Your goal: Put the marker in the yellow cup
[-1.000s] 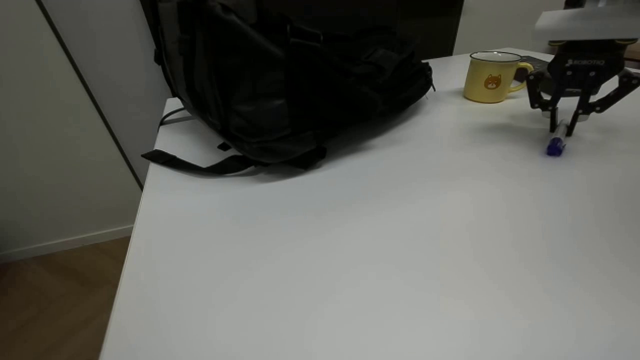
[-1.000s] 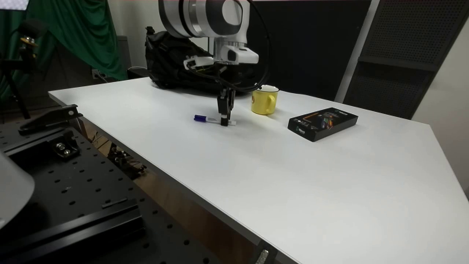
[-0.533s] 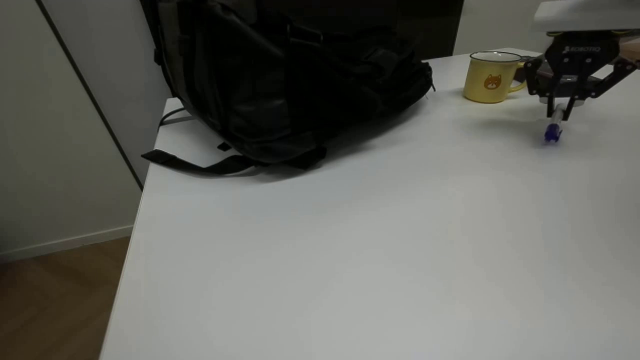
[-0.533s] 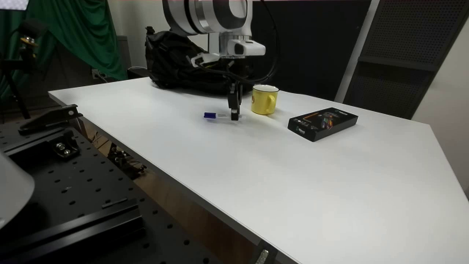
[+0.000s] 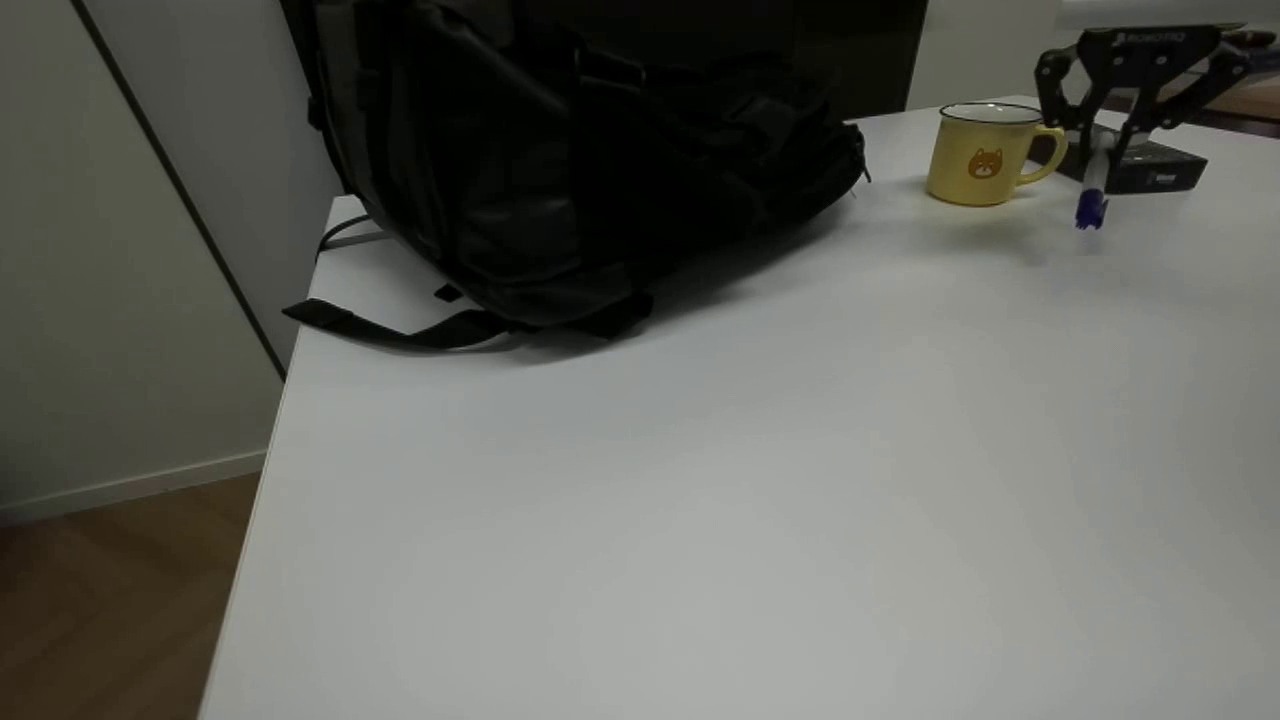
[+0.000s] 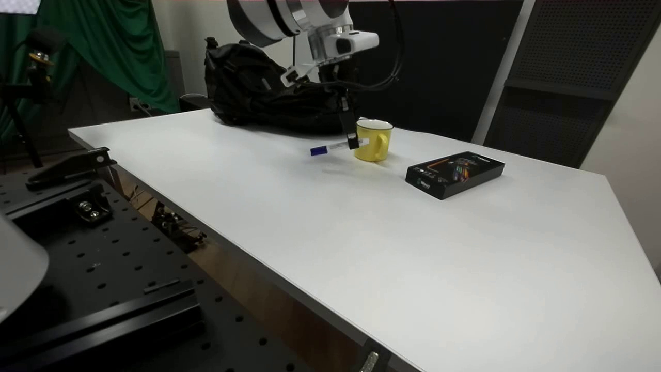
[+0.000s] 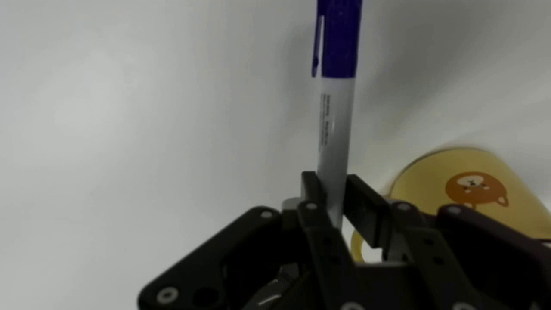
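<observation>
The hand (image 7: 330,184) is clamped on the marker (image 7: 338,112) toward its plain end, holding it off the bench (image 6: 361,232), near the yellow cup (image 5: 975,165) on its handle side. The capped end slants down and looks lower than the cup's rim. Crossing at this height would probably drive the marker or hand into the cup's handle or wall and shove it. A knock to the overhanging end could twist the marker loose; released this flat, it might lie across the rim and roll off.
</observation>
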